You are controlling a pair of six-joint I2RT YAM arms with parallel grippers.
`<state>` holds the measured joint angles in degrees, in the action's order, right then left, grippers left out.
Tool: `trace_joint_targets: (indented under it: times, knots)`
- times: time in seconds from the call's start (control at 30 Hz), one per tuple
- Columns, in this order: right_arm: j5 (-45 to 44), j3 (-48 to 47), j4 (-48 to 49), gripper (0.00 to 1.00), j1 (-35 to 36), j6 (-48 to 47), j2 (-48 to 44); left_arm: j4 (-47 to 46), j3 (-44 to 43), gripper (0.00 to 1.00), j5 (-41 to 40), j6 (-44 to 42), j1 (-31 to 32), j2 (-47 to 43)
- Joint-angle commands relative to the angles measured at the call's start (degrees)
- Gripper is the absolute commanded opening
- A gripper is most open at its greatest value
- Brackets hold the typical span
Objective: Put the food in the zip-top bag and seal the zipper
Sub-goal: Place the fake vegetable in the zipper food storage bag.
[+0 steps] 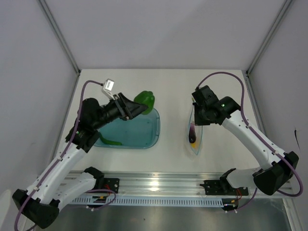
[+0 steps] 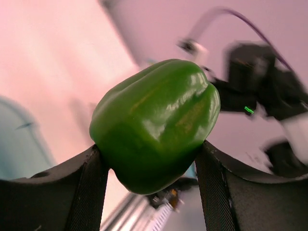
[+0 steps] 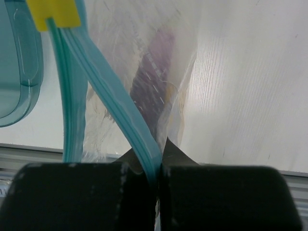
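My left gripper [image 1: 137,107] is shut on the glossy green vegetable [image 1: 145,100], a toy pepper, held above the far right corner of the teal tray [image 1: 144,139]. In the left wrist view the pepper [image 2: 156,122] fills the gap between both fingers. My right gripper [image 1: 198,114] is shut on the zipper [image 3: 122,113] of the clear zip-top bag [image 1: 194,139], which hangs open beneath it. The pink-purple piece [image 1: 192,130] and the yellow-orange fruit [image 1: 192,140] lie inside the bag. The purple piece [image 3: 151,72] shows through the plastic in the right wrist view.
A thin green strip [image 1: 109,141] lies in the teal tray at its near left. A yellow tab [image 3: 53,12] sits on the zipper's far end. An aluminium rail [image 1: 159,185] runs along the near table edge. Walls enclose the left, back and right.
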<state>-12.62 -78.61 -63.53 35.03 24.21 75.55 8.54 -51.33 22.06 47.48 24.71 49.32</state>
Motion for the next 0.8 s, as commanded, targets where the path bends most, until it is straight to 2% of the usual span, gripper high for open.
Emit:
trace_joint_targets:
  times: [0.0, 0.13, 0.2, 0.33, 0.57, 0.77]
  knots:
    - [-0.13, -2.34, 0.95, 0.0, 0.39, 1.72, 0.21, -20.37, 1.76, 0.01, 13.0, 3.74, 6.04, 2.7]
    - [2.86, -2.69, 1.56, 0.0, 0.4, 2.77, -0.05, -29.26, 0.89, 0.01, 14.84, 4.19, 15.17, 8.41]
    - [3.65, -3.21, 1.3, 0.0, 0.48, 3.3, -0.31, -34.08, 0.27, 0.0, 16.25, 5.07, 17.47, 12.27]
    - [3.48, -3.83, 0.6, 0.0, 0.48, 3.65, -0.84, -37.09, -0.96, 0.01, 15.99, 5.43, 23.61, 17.63]
    - [3.13, -3.04, 0.33, 0.0, 0.48, 4.18, -1.63, -43.85, -0.35, 0.01, 16.61, 9.55, 27.76, 25.9]
    - [3.22, -2.43, 0.51, 0.0, 0.48, 4.36, -1.98, -43.35, -1.05, 0.01, 15.82, 9.47, 29.52, 29.34]
